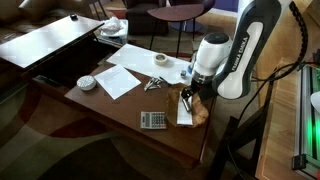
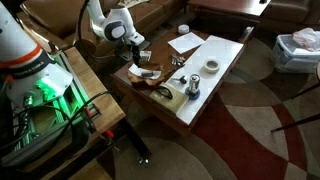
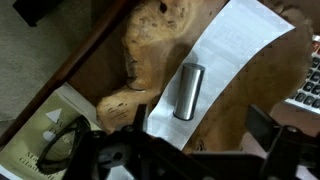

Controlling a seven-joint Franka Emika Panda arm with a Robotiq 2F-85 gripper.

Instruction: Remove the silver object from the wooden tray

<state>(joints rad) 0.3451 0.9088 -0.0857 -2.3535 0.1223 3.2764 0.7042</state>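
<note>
In the wrist view the silver object (image 3: 188, 90), a short dark-silvery cylinder, lies on a white paper slip (image 3: 240, 40) across the wooden tray (image 3: 150, 45). My gripper (image 3: 200, 150) is open and empty. It hangs well above the tray, with its dark fingers on either side below the silver object and not touching it. In both exterior views the gripper (image 1: 190, 93) (image 2: 138, 52) hovers over the tray (image 1: 201, 113) (image 2: 150, 73) at the table's edge. The silver object is small but can be made out in the second.
A grey calculator (image 1: 153, 120) (image 3: 312, 85) lies beside the tray. A shiny metal cluster (image 1: 153, 85), white papers (image 1: 125, 78), a tape roll (image 1: 160, 60) and a white bowl (image 1: 87, 82) are on the table. A cup (image 2: 193, 88) stands near the tray.
</note>
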